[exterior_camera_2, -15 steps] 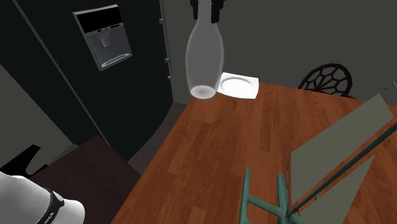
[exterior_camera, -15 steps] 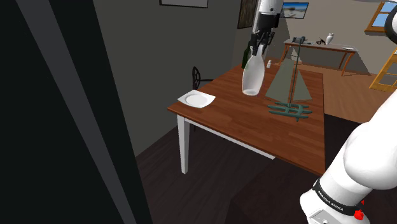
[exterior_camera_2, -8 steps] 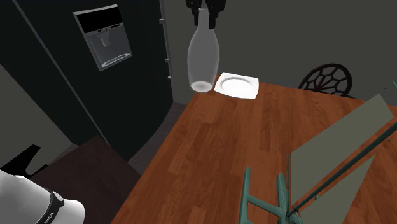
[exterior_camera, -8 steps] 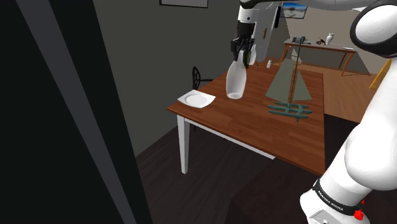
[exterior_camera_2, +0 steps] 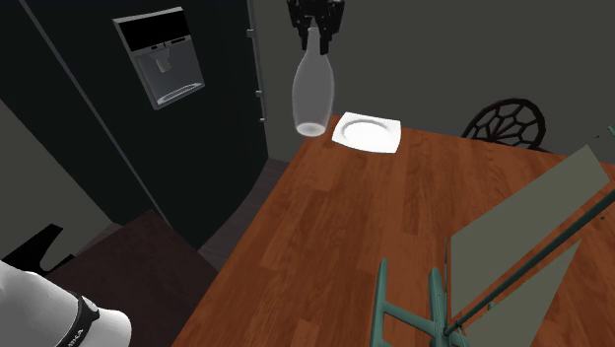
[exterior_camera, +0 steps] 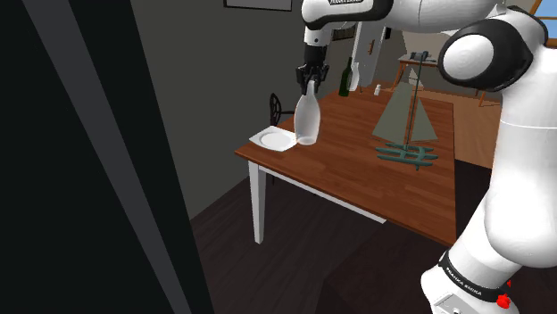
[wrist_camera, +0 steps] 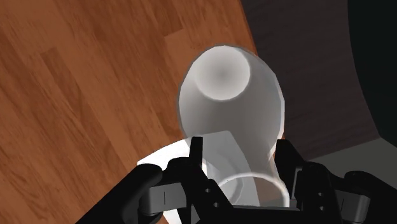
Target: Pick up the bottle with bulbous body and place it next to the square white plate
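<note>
Over table (exterior_camera_2: 335,227) edge, near plate (exterior_camera_2: 370,131): claw (exterior_camera_2: 315,28) clasps bottle (exterior_camera_2: 312,94) aloft.

The gripper (wrist_camera: 238,156) clasped the pale bottle (wrist_camera: 229,108) by its neck, one black finger (wrist_camera: 196,156) on each side and pressed against it. The bottle hung away from the camera, widening to a rounded body and a flat, shaded base. Behind it lay the reddish-brown wooden table (wrist_camera: 83,95), with the bottle's base showing against the table's edge. A white plate (wrist_camera: 164,154) showed just beside the fingers, partly hidden by them and by the bottle. Past the edge lay a dark floor (wrist_camera: 299,57).
</note>
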You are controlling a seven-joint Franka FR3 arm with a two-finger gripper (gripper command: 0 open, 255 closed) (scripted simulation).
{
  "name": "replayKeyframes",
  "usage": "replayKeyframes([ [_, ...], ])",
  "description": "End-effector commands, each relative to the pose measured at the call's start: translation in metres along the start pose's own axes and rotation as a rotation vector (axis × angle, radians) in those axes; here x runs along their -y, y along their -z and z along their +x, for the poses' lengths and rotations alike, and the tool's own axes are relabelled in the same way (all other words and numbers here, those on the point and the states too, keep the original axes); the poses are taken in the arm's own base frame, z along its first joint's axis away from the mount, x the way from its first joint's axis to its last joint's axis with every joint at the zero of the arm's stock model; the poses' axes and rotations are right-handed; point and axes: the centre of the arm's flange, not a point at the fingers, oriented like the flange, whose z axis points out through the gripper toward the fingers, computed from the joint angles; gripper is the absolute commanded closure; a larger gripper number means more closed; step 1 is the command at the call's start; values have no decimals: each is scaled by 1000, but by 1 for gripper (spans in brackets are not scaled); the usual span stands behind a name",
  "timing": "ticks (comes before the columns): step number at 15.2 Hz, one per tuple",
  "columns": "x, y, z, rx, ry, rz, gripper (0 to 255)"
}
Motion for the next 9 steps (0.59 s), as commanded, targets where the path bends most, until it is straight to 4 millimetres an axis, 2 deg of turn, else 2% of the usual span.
replayKeyframes([
  [1, 19, -12, 20, -1, -1, 1, 255],
  [6, 61, -41, 63, -1, -1, 1, 255],
  [7, 74, -50, 76, -1, -1, 1, 255],
  [9, 74, -60, 76, -1, -1, 1, 255],
])
